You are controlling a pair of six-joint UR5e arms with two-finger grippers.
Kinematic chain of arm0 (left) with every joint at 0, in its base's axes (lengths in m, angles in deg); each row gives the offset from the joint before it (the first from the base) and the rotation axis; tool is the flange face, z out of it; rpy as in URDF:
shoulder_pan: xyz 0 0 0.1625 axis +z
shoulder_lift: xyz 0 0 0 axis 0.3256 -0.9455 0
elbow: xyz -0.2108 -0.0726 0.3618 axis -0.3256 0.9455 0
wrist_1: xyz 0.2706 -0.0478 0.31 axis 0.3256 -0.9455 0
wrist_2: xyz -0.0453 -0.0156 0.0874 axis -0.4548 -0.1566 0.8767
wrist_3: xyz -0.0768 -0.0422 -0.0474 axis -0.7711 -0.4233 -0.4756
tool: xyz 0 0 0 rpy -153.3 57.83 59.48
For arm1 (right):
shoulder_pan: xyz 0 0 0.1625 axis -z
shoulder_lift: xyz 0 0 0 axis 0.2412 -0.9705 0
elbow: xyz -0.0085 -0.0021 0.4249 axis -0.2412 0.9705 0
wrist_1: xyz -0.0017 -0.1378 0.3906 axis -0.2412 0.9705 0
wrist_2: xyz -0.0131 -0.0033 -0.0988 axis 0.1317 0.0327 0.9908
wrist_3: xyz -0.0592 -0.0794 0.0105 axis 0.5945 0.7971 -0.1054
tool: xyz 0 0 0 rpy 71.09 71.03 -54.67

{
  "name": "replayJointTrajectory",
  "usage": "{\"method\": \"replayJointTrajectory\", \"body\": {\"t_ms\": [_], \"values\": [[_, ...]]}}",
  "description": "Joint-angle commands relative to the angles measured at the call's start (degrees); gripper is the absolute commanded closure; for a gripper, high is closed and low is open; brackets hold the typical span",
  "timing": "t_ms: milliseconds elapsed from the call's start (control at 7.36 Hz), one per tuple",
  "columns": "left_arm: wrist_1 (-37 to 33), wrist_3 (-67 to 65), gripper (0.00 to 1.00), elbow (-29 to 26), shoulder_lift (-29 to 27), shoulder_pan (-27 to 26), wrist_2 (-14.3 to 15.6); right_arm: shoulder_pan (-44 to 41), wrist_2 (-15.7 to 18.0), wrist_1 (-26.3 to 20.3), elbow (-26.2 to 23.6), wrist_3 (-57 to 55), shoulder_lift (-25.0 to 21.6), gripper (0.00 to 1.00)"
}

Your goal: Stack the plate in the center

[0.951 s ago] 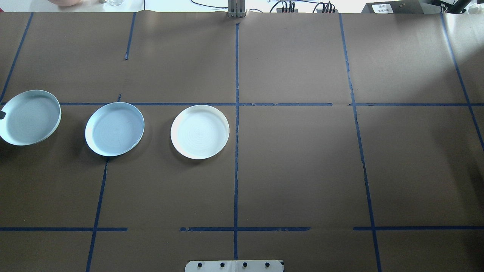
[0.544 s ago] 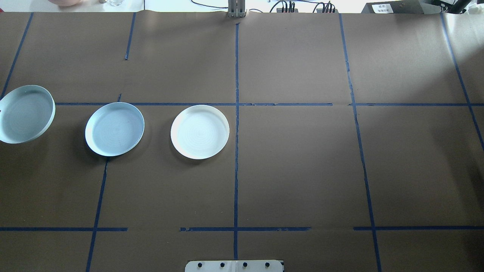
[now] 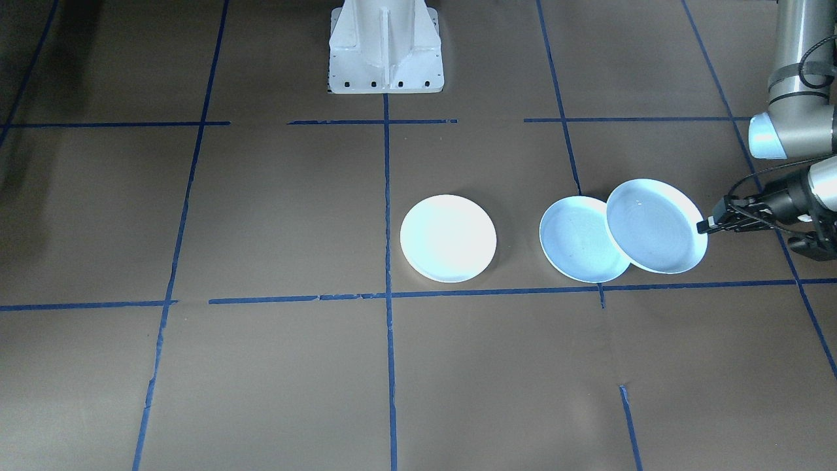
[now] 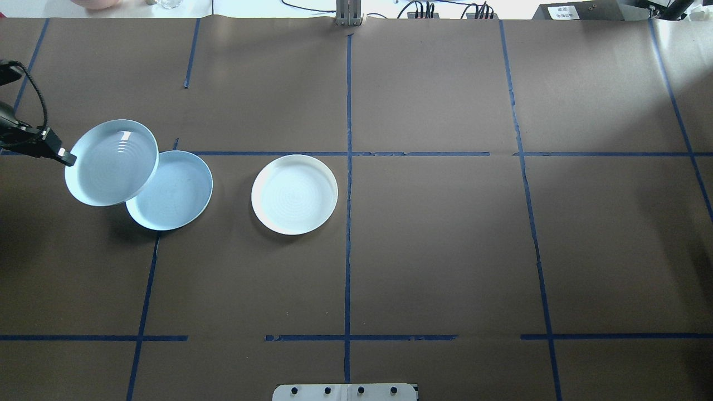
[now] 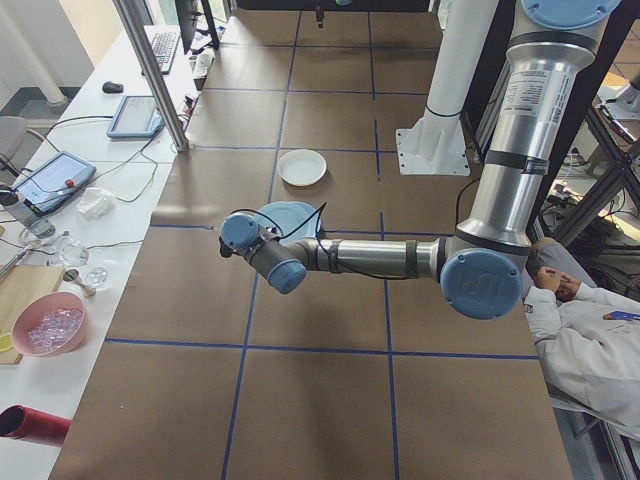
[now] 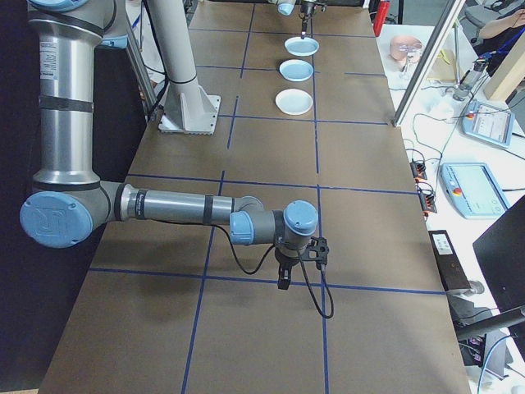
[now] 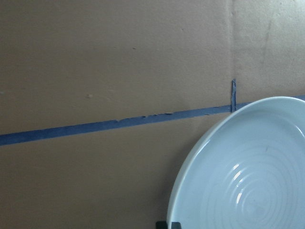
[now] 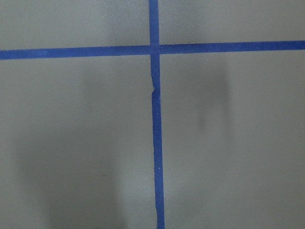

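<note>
- Overhead exterior view: your left gripper (image 4: 66, 158) comes in at the left edge and pinches the rim of a pale blue plate (image 4: 111, 162), jaws narrow on that rim.
- You see the held plate raised and tilted; its right edge overlaps the second blue plate (image 4: 177, 195) lying flat on the brown table cover (image 4: 445, 250).
- The white plate (image 4: 294, 194) sits flat just left of the centre tape line (image 4: 348, 223), apart from both blue plates.
- In the front-facing view the same left gripper (image 3: 705, 226) is at the right, holding the far-right rim of the lifted plate (image 3: 656, 226), which overlaps the second blue plate (image 3: 579, 240); the white plate (image 3: 448, 238) lies beside the centre line.
- Your left wrist camera shows the held plate (image 7: 248, 176) filling its lower right over blue tape (image 7: 114, 124).
- The right gripper (image 6: 283, 282) appears in the exterior right view, low over the table, well apart from the plates; you cannot tell how its jaws stand.
</note>
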Motion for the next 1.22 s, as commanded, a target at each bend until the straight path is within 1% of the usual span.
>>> {"method": "replayJointTrajectory", "body": {"t_ms": [0, 136, 272, 408, 680, 816, 1087], "values": [[-6.5, -8.2, 1.00, 1.2, -0.3, 8.0, 5.8, 0.0, 0.0, 0.0, 0.0, 0.0, 0.0, 0.00], [-8.9, -11.2, 1.00, 1.2, -0.4, 9.7, 7.3, 0.0, 0.0, 0.0, 0.0, 0.0, 0.1, 0.00], [-9.0, -11.6, 1.00, 1.1, -0.4, 10.5, 8.3, 0.0, 0.0, 0.0, 0.0, 0.0, 0.1, 0.00], [-8.8, -11.5, 1.00, 1.0, -0.4, 10.7, 10.8, 0.0, 0.0, 0.0, 0.0, 0.0, 0.0, 0.00], [-8.8, -11.5, 1.00, 0.7, -0.4, 10.9, 12.3, 0.0, 0.0, 0.0, 0.0, 0.0, 0.0, 0.00], [-8.6, -11.6, 1.00, 0.6, -0.4, 10.9, 13.7, 0.0, 0.0, 0.0, 0.0, 0.0, 0.0, 0.00], [-8.7, -11.6, 1.00, 0.7, -0.3, 10.7, 13.7, 0.0, 0.0, 0.0, 0.0, 0.0, 0.1, 0.00]]}}
